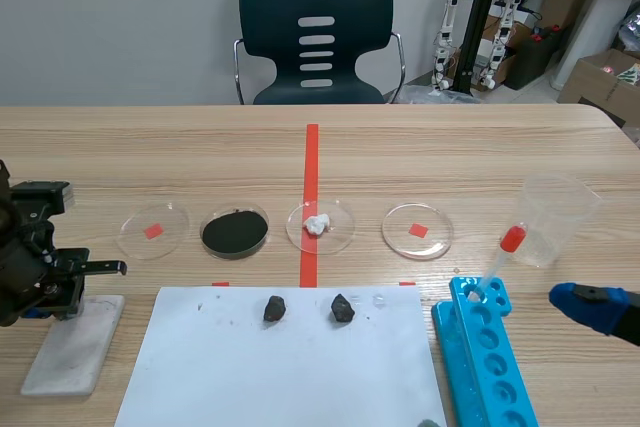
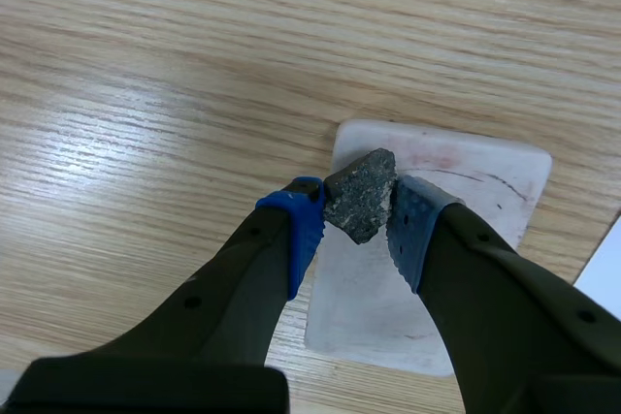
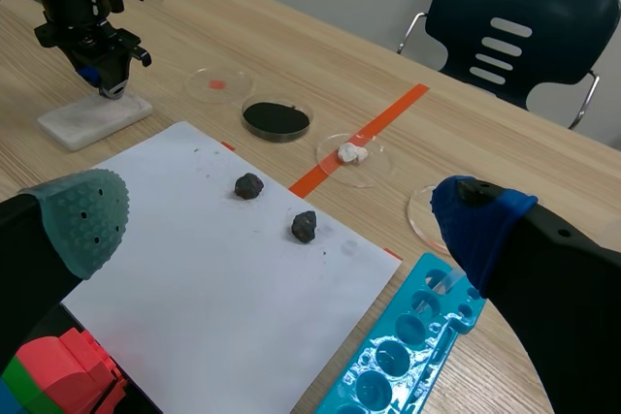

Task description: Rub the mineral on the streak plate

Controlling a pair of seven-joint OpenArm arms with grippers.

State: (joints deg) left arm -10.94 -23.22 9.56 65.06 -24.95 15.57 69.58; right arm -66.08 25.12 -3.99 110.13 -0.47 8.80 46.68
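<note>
My left gripper (image 2: 357, 225) is shut on a dark grey speckled mineral (image 2: 359, 196), pinched between its blue pads. It hangs over the far end of the white streak plate (image 2: 466, 181), which bears a faint reddish smear and a thin dark streak. Whether the mineral touches the plate cannot be told. In the scene view the left gripper (image 1: 58, 292) stands over the streak plate (image 1: 75, 342) at the table's left. My right gripper (image 3: 281, 215) is open and holds nothing, raised at the right (image 1: 600, 307).
Two more dark minerals (image 1: 275, 308) (image 1: 343, 307) lie on a white paper sheet (image 1: 280, 377). Behind it stand several petri dishes, one with black powder (image 1: 235, 232), one with a white lump (image 1: 318, 224). A blue tube rack (image 1: 485, 357), pipette (image 1: 505, 247) and plastic cup (image 1: 555, 217) are at right.
</note>
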